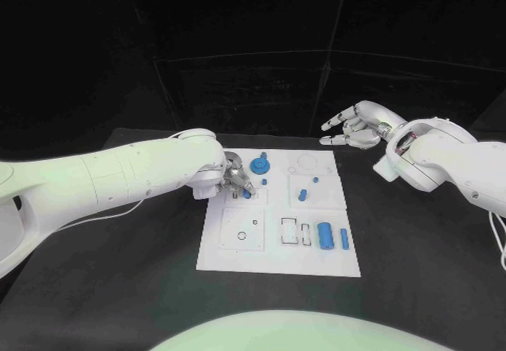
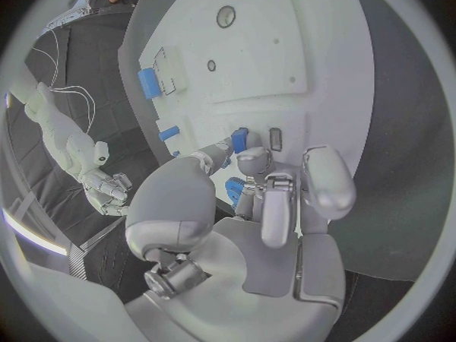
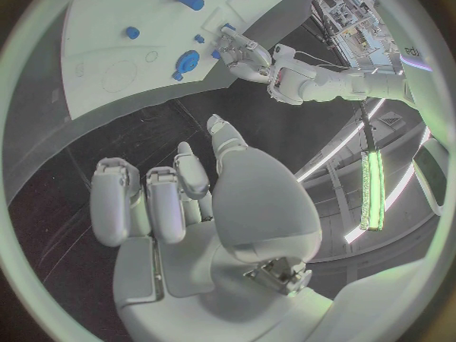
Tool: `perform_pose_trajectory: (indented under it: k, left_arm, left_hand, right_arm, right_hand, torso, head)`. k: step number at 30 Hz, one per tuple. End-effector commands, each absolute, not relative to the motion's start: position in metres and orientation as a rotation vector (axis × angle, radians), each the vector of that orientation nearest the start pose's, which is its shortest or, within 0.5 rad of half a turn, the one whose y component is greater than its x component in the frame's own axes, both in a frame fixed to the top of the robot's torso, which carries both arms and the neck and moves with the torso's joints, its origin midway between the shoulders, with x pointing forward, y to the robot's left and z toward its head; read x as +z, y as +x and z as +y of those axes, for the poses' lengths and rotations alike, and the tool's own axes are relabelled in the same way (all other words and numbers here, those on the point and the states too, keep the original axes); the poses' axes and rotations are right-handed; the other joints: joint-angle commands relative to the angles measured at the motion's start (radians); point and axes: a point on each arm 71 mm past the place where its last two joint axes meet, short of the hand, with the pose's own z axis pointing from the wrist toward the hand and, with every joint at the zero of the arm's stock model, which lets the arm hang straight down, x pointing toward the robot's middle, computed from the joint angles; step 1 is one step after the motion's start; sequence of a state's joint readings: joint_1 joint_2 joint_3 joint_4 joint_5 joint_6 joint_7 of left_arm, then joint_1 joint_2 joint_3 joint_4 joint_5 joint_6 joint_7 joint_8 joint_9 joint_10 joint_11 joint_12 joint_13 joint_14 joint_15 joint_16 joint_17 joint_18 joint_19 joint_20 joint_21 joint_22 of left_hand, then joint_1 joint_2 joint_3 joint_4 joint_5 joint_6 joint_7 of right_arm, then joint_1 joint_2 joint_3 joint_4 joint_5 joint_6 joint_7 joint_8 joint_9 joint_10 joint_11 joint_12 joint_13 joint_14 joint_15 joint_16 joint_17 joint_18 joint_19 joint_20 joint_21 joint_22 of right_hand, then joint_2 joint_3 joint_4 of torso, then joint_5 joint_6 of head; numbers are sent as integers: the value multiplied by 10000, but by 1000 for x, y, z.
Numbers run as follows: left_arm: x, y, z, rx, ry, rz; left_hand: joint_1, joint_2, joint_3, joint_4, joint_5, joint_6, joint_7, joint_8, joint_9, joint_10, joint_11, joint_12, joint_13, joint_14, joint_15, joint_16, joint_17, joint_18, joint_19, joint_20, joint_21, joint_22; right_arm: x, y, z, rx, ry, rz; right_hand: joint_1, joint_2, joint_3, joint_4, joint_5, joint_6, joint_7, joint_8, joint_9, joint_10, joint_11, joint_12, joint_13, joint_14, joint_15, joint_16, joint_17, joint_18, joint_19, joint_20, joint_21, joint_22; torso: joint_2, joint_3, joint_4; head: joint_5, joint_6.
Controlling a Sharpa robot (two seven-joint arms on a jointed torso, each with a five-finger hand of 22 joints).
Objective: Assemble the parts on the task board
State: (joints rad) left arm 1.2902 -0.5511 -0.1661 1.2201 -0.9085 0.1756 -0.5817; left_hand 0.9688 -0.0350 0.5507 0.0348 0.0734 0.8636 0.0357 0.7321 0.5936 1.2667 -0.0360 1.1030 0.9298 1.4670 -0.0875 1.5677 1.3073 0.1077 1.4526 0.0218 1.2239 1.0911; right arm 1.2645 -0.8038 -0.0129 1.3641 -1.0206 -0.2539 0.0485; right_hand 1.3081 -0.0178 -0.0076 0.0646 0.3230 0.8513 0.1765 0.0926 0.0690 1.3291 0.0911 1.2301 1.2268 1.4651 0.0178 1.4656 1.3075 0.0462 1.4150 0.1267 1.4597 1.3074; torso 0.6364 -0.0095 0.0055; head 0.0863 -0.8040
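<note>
Fingers [image 2: 249, 162] of left hand [image 1: 234, 180] curled down over task board [image 1: 238, 252] at its left-middle area, pinching a small blue part [image 2: 239, 138] above the plate; second blue bit [image 2: 234, 187] sits just beneath the palm. Right hand [image 1: 358, 124] raised off the tabletop [image 1: 126, 292] beyond board's far right corner, fingers [image 3: 162, 201] loosely bent, apart, holding nothing. On board: blue round-headed piece [image 1: 262, 161] near far edge just beside left hand, small blue peg [image 1: 302, 194] mid-board, tiny blue dot [image 1: 314, 178] beyond it, larger blue cylinder [image 1: 326, 235] w/ slim blue bar [image 1: 344, 236] beside it at near right. No legible writing or labels on board.
</note>
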Motion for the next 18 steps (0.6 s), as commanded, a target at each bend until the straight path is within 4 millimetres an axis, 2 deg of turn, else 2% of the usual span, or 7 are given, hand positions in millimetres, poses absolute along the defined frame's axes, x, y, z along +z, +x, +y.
perform_pose_trajectory:
  k: [1, 10, 18]
  left_arm:
    - [-245, 518, 160, -3117, -2225, 24705]
    - [-245, 518, 161, -3112, -2249, 24693]
    - [-245, 519, 163, -3072, -2356, 24617]
  left_hand:
    - [-120, 0, -10, 86, 8, 72, -12, 75, 18, 90, 7, 53, 32, 1038, -78, 31, 2635, -117, -8, -77, 48, 16]
    - [-303, -66, -88, 239, -3, 113, -47, 204, 57, 149, -26, 121, 68, 1038, -109, 31, 2635, -120, 0, -107, 49, 30]
    - [-1058, -265, -991, 956, -58, 151, -46, 387, 76, 182, -24, 186, 54, 1038, -110, 31, 2635, -131, 18, -121, 54, 70]
  right_arm:
    - [-152, 527, -226, 8785, 1882, 16717]
    - [-152, 528, -226, 8779, 1886, 16717]
    - [-152, 528, -226, 8781, 1886, 16701]
  right_hand:
    - [-36, 42, -42, -2, 5, 38, 21, 32, -9, -5, -25, 48, -4, 612, -55, -45, 585, 58, -66, -34, -32, 564]
    - [-41, 44, -49, 5, 9, 37, 21, 32, -9, 0, -25, 57, 4, 612, -55, -46, 583, 59, -70, -34, -35, 559]
    - [-68, 48, -74, 35, 14, 33, 22, 32, -10, -7, -22, 50, -7, 609, -53, -54, 571, 63, -80, -33, -44, 545]
  torso:
    - [-11, -7, 12]
    - [-2, -6, 13]
    - [-3, -7, 13]
  head:
    - [-4, 10]
    - [-8, 29]
    - [-1, 31]
